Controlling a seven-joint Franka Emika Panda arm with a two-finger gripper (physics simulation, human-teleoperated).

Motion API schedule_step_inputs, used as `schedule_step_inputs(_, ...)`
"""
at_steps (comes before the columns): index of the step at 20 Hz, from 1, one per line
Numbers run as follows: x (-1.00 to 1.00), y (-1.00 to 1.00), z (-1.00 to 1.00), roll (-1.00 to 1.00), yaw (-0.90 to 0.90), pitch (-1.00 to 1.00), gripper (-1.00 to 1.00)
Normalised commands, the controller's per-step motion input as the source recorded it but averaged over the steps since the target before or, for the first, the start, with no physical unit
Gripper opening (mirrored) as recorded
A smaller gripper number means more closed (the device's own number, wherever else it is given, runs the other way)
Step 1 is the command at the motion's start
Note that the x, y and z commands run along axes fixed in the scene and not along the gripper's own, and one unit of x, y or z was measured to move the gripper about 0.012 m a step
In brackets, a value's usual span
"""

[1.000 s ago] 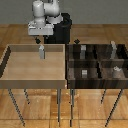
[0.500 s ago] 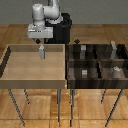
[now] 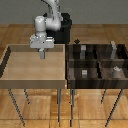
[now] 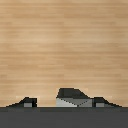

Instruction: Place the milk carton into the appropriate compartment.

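The milk carton (image 4: 73, 98) shows in the wrist view as a pale grey-white box with a dark top, between my gripper's (image 4: 64, 102) fingers. It lies close to one fingertip (image 4: 101, 102), with a gap to the other. In the exterior view the gripper (image 3: 42, 54) hangs low over the light wooden tray (image 3: 20, 75) on that view's left, and the carton is not clearly separable from the fingers. The jaws stand open around the carton's top.
A dark brown tray (image 3: 97, 80) with dividers stands at the exterior view's right, its compartments holding small grey blocks (image 3: 84, 73). Both trays stand on thin metal legs. The arm's dark base (image 3: 64, 30) is behind the wooden tray.
The gripper seems to have lowered a little toward the wooden tray's floor. Nothing else has moved.
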Motion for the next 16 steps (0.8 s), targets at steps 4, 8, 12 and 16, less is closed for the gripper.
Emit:
schedule_step_inputs(4,0.00,0.00,0.00,0.00,0.00,0.00,-1.00)
schedule_step_inputs(8,0.00,0.00,0.25,0.00,0.00,0.00,-1.00)
schedule_step_inputs(12,0.00,0.00,1.00,0.00,0.00,0.00,-1.00)
schedule_step_inputs(16,0.00,0.00,1.00,0.00,0.00,0.00,-1.00)
